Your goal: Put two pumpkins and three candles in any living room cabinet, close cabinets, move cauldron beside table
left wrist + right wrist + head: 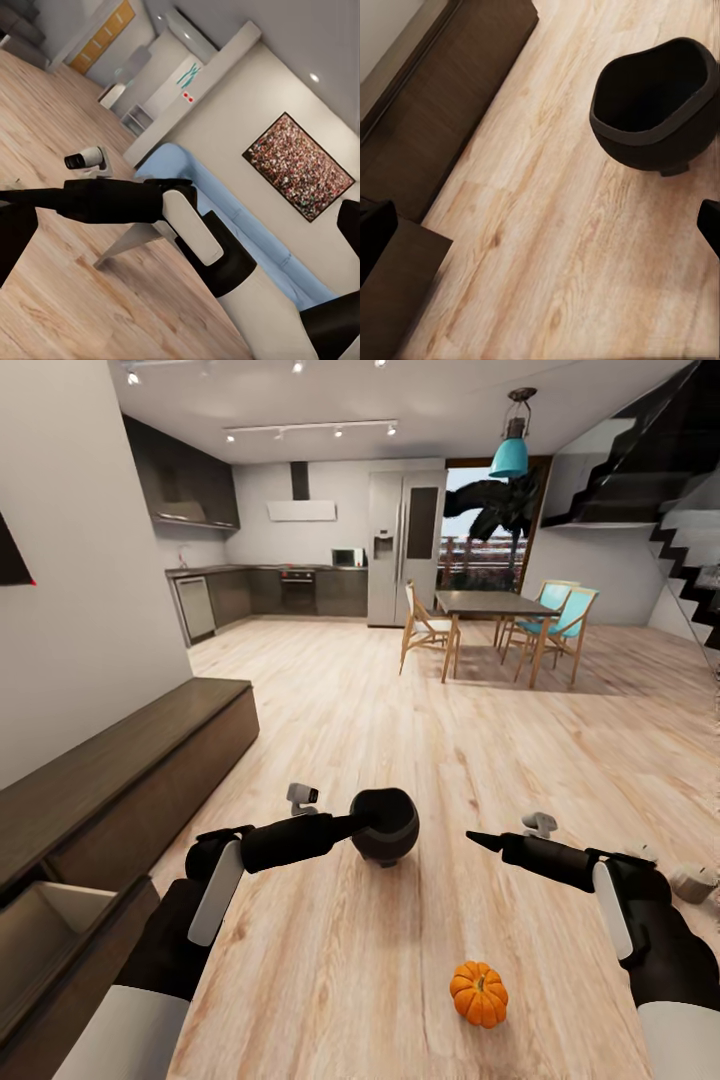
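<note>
Open floor ahead, cabinet along the left

The cauldron stands mid-floor between both arms; 1 pumpkin lies near the right arm; the cabinet has 1 drawer pulled open.

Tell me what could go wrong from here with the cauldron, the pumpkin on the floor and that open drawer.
1. The left gripper is not at the rim of the cauldron; a grip on the edge alone might slip or tip it.
2. The pumpkin lies on the floor close ahead, so driving forward could knock it away.
3. The cabinet has a drawer pulled open beside the left arm; turning could catch it.
</note>
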Robot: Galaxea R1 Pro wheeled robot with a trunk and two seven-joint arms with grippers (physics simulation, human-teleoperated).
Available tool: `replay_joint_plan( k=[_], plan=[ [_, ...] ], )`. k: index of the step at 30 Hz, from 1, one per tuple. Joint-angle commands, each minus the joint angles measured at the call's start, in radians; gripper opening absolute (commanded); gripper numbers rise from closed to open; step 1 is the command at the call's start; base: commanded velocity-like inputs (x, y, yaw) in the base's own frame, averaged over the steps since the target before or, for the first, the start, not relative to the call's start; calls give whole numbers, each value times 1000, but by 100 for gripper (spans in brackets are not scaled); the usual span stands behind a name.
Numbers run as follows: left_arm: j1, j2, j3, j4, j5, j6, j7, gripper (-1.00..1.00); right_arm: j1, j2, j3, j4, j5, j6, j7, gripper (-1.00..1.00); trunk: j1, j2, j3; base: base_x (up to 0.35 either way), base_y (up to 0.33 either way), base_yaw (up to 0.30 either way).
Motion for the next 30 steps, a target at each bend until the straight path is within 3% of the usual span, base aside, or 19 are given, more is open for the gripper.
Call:
replay_joint_plan(
  k=[1, 14, 30],
  plan=[
    [0, 0, 0, 0, 0, 0, 0, 100, 0, 0, 0, 0, 0, 0, 0, 100, 0, 0, -2, 0, 0, -120],
    [0, 0, 0, 2, 0, 0, 0, 100, 0, 0, 0, 0, 0, 0, 0, 100, 0, 0, -21, 0, 0, -131],
    [-1, 0, 0, 2, 0, 0, 0, 100, 0, 0, 0, 0, 0, 0, 0, 100, 0, 0, -24, 0, 0, -269]
  ],
)
